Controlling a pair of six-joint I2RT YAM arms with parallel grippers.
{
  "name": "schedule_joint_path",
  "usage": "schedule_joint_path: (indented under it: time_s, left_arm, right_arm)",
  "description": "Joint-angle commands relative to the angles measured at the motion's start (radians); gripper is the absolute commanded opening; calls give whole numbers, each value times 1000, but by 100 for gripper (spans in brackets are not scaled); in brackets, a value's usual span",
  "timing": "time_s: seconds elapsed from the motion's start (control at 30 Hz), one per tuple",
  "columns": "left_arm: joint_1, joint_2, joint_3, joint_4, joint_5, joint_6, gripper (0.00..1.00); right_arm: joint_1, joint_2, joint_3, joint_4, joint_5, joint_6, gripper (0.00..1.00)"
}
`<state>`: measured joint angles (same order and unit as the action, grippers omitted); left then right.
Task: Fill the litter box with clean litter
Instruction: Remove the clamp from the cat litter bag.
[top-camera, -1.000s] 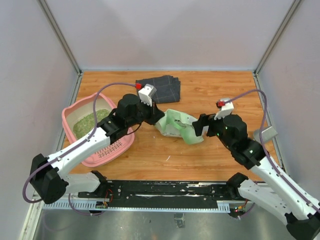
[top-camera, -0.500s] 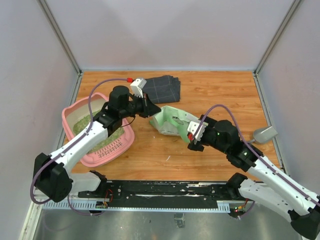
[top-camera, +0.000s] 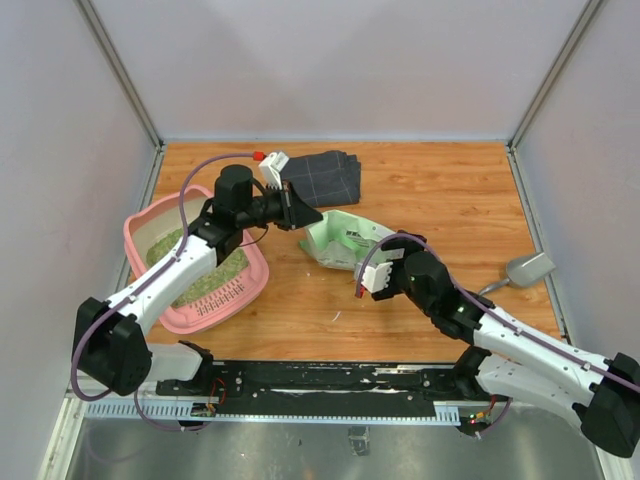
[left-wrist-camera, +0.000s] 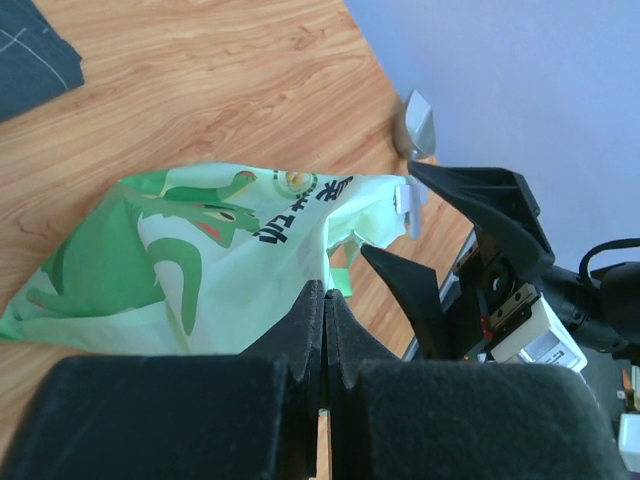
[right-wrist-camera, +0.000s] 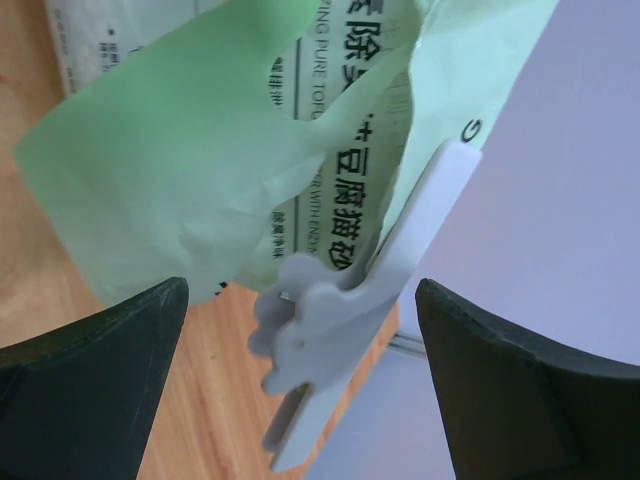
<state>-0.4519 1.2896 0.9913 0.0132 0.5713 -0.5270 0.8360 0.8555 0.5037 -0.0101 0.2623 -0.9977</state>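
Your wooden table (top-camera: 450, 190) is closed in by pale walls (top-camera: 60, 150) on the left, far and right sides. The widest bare wood lies at the far right and in the strip between the bag and the near edge. The pink plastic rectangular litter box (top-camera: 200, 318) sits hard by the left edge, and the clean litter (top-camera: 168, 248), a greenish-tan grainy mass, lies inside it. One dark grey folded cloth (top-camera: 325, 177) lies near the far edge, and one grey metal scoop (top-camera: 527, 268) lies near the right edge, well apart from everything else. At mid-table, between your two arms, is one green-and-white printed plastic bag (top-camera: 345, 238). Your left arm reaches out from the near left corner, its forearm passing over the right side of the litter box and its wrist pointing right. The left gripper (left-wrist-camera: 325, 297) is clenched on the bag's edge, fingers pressed together. Your right arm comes in from the near right corner, lying low along the table, with its wrist turned toward the bag's near right end. The right gripper (right-wrist-camera: 300, 295) is released, fingers spread wide. In the gap between them are the bag's crumpled end and one white plastic clip (right-wrist-camera: 325, 315) at its edge, and as far as the wrist view shows neither finger touches them.
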Motion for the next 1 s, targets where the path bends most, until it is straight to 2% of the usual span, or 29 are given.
schedule_joint_path:
  time_s: [0.0,0.03,0.07,0.27,0.33,0.47,0.77,0.83,0.97]
  left_arm:
    - [19,-23,55,121,45,2,0]
    - [21,-26,51,121,43,4,0]
    - [21,-29,49,121,42,7,0]
    - [24,-32,41,130,50,2,0]
    - [26,-33,35,137,57,-3,0]
    - [35,-40,25,148,70,-8,0]
    - [55,-53,-17,188,104,-47,0]
    - [57,-56,-29,200,113,-57,0]
    - [62,-63,-54,251,148,-107,0]
  right_arm:
    - [25,10,-24,185,122,-153,99]
    - [26,12,-28,196,133,-166,99]
    - [26,12,-32,204,140,-172,94]
    - [25,-11,-31,185,142,-177,48]
    - [25,-26,-30,170,142,-168,36]
    - [23,-76,-14,114,86,-128,27]
    - [-11,-102,22,27,71,-78,12]
    - [-22,-107,26,14,67,-62,13]
    - [-61,-119,33,1,1,-38,27]
